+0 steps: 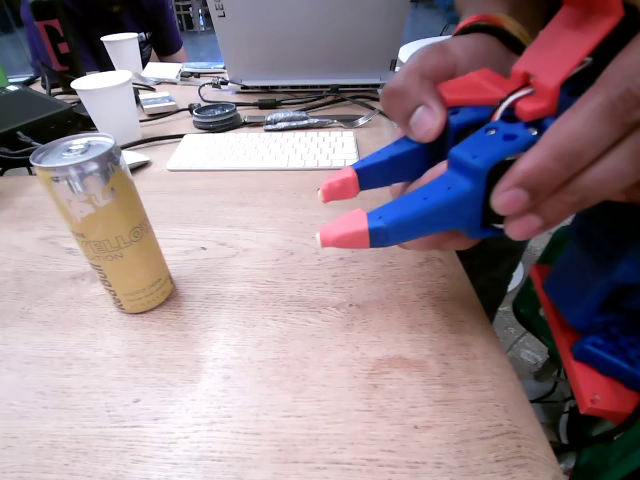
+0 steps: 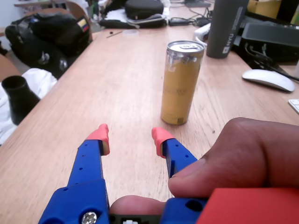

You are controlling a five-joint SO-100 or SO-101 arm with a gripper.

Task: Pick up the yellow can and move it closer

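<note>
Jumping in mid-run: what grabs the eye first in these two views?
A human hand is holding the blue gripper with pink tips, jaws open, above the wooden table. The yellow can stands upright ahead of it, untouched.

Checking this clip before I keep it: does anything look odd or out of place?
Yes: a person's hand holds the blue, pink-tipped gripper in the air, open. The tall yellow metal can stands upright and untouched on the wooden table.

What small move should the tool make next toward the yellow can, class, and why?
Probably ease forward and slightly right in the wrist view: the tool is open and empty, short of the upright yellow can, which stands just right of the gap between its tips.
</note>
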